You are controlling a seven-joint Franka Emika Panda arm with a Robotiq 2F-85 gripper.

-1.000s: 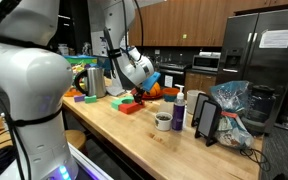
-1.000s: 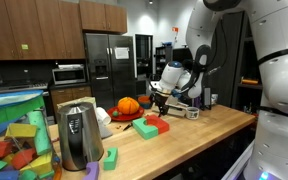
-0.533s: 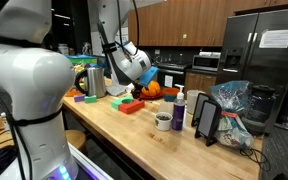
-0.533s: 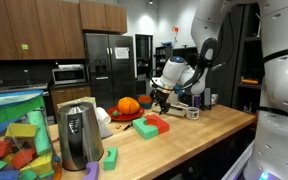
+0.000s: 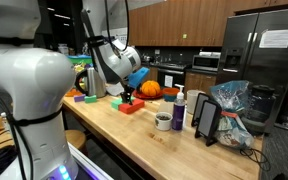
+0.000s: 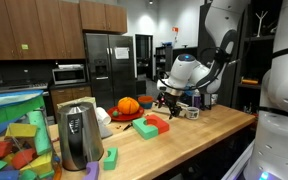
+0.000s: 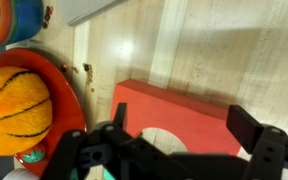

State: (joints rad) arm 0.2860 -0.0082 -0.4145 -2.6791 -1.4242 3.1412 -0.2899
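Note:
In the wrist view a red block [image 7: 174, 110] with a half-round cutout lies flat on the wooden counter, right under my gripper [image 7: 182, 122]. The gripper is open, one dark finger on each side of the block and nothing held between them. In both exterior views the gripper [image 5: 128, 97] [image 6: 167, 102] hangs low over the counter, just above the red block [image 5: 132, 107] [image 6: 149, 129]. A green block [image 6: 162, 122] lies against the red one. An orange plush ball [image 7: 14, 105] [image 5: 150, 88] [image 6: 129, 105] rests on a red plate [image 7: 72, 95] close by.
A steel kettle [image 5: 94, 82] [image 6: 76, 136] stands on the counter, with a green block [image 5: 87, 98] [image 6: 109, 157] near it. A cup [image 5: 163, 121], a purple bottle [image 5: 179, 108], a black stand [image 5: 206, 118] and a bag [image 5: 234, 112] crowd one end. A bin of coloured blocks [image 6: 14, 140] fills the other.
The arm has moved a short way across the counter and risen a little, with the open gripper now just over the red block.

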